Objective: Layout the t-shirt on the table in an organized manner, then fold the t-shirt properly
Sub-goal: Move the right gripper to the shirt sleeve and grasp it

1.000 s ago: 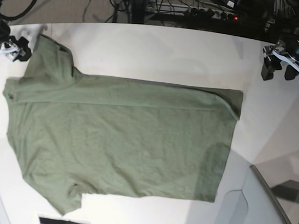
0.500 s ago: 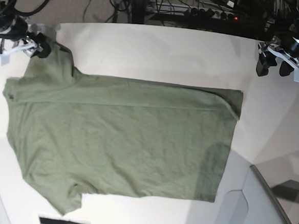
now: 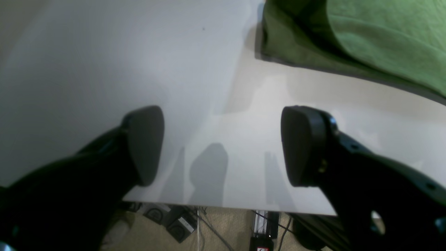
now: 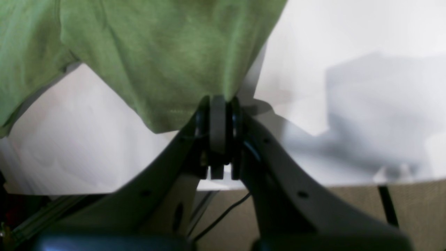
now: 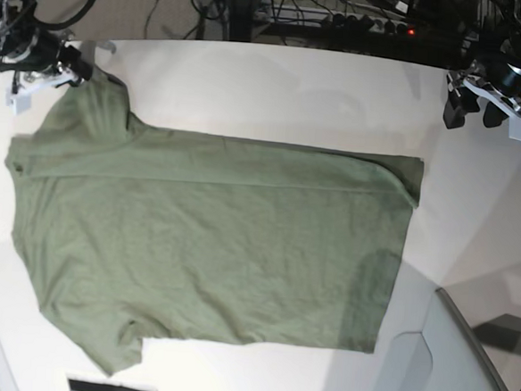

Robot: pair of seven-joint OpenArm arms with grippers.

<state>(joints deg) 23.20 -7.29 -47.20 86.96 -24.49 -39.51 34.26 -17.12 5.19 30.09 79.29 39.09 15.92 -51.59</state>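
So my right gripper [image 4: 218,104] has its jaws pinched together on the hem of a sleeve, up in the upper left of the base view; I'm guessing I've got that corner because it's the bit that sticks out crooked, and folding it in over the shirt should square things up now that the long upper side is folded over; the t-shirt [image 5: 212,246] itself lies partly folded over the middle of the table [image 5: 294,99], collar end toward the left of the frame, bottom hem toward the right with a bit of it doubled over; in the right wrist view the cloth hangs down into my jaws in a little tent, so it looks lifted off the surface there; my left gripper [image 5: 478,102] sits at the upper right of the base view, jaws wide apart, holding nothing, hovering over bare table near the far edge, a little off from the shirt's nearest corner; that arm's angled down like it's waiting for its turn
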